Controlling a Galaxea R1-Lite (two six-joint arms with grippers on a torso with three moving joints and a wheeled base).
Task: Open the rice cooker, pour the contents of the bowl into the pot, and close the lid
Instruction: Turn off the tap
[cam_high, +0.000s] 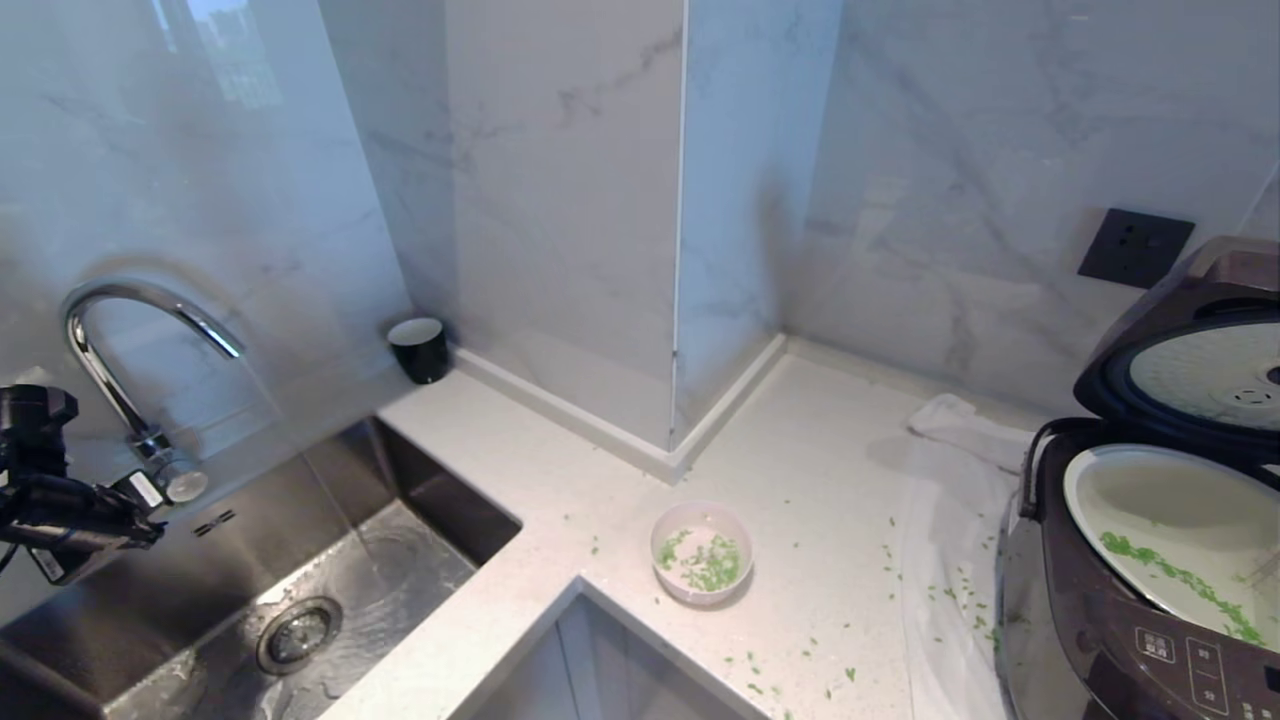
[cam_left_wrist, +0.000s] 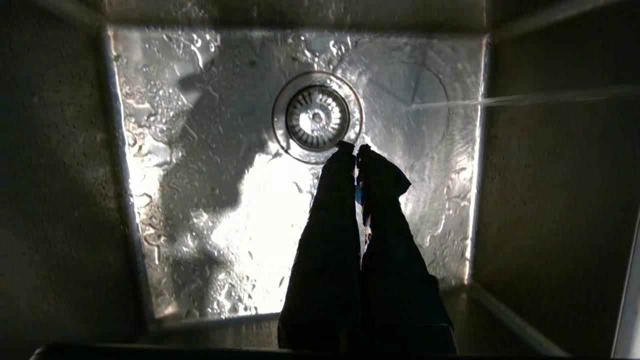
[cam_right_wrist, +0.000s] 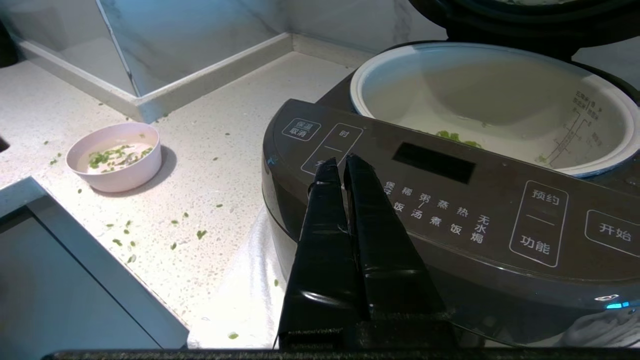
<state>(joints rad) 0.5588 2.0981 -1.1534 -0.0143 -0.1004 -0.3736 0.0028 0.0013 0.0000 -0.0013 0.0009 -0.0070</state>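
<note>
I am holding my left hand (cam_left_wrist: 355, 148) over the sink (cam_left_wrist: 150, 150), fingers pressed together, empty. My right hand (cam_right_wrist: 339, 164) is idling pressed together before the cooker (cam_right_wrist: 450, 210). The lid (cam_high: 1190, 370) is standing open; the bowl (cam_high: 701, 553) is sitting on the bench (cam_high: 820, 480), greens (cam_high: 712, 565) inside.

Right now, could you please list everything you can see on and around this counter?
rice cooker: one, dark brown, counter's right end
lid: one, raised open
pot: one, whitish, inside the cooker
bowl: one, pale pink, counter middle
green bits: many, in bowl, pot and scattered on counter
black cup: one, by the wall
tap: one, chrome, running into the sink
white cloth: one, under the cooker
wall socket: one, dark
left claw: shut, above sink
right claw: shut, before cooker's panel
</note>
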